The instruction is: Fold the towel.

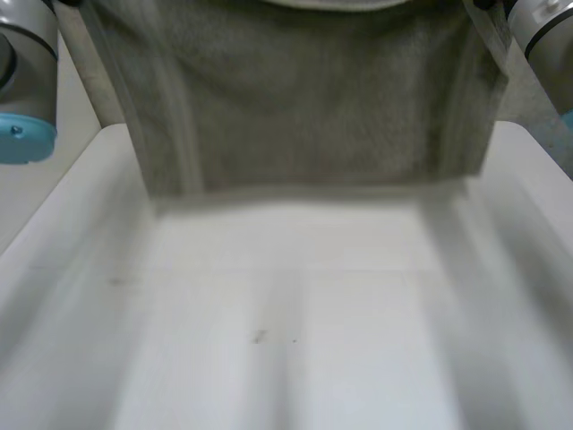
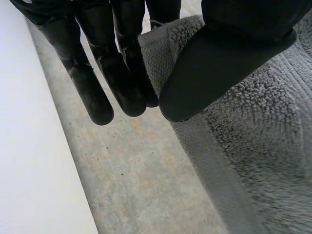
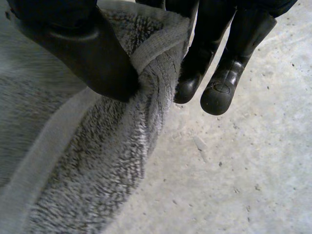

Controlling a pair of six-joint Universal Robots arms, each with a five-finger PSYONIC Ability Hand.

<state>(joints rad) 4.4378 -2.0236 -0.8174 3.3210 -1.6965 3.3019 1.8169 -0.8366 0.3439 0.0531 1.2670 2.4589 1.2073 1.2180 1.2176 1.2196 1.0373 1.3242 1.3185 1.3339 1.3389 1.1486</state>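
A grey towel (image 1: 304, 98) hangs in the air above the white table (image 1: 295, 305), spread between my two arms, its lower edge just over the table's far part. My left hand (image 2: 214, 58) is shut on the towel's corner (image 2: 165, 44), the thumb pressing the cloth against the fingers (image 2: 122, 73). My right hand (image 3: 92, 53) is shut on the other corner (image 3: 156, 48), thumb on the hem and fingers (image 3: 219, 83) behind it. From each grip the towel (image 2: 263, 156) (image 3: 97, 161) falls away.
The left arm's grey joint with its light-blue cap (image 1: 22, 134) stands beside the towel, the right arm's joint (image 1: 546, 36) on the other side. Behind both hands stands a grey concrete wall (image 3: 243, 170) (image 2: 141, 180).
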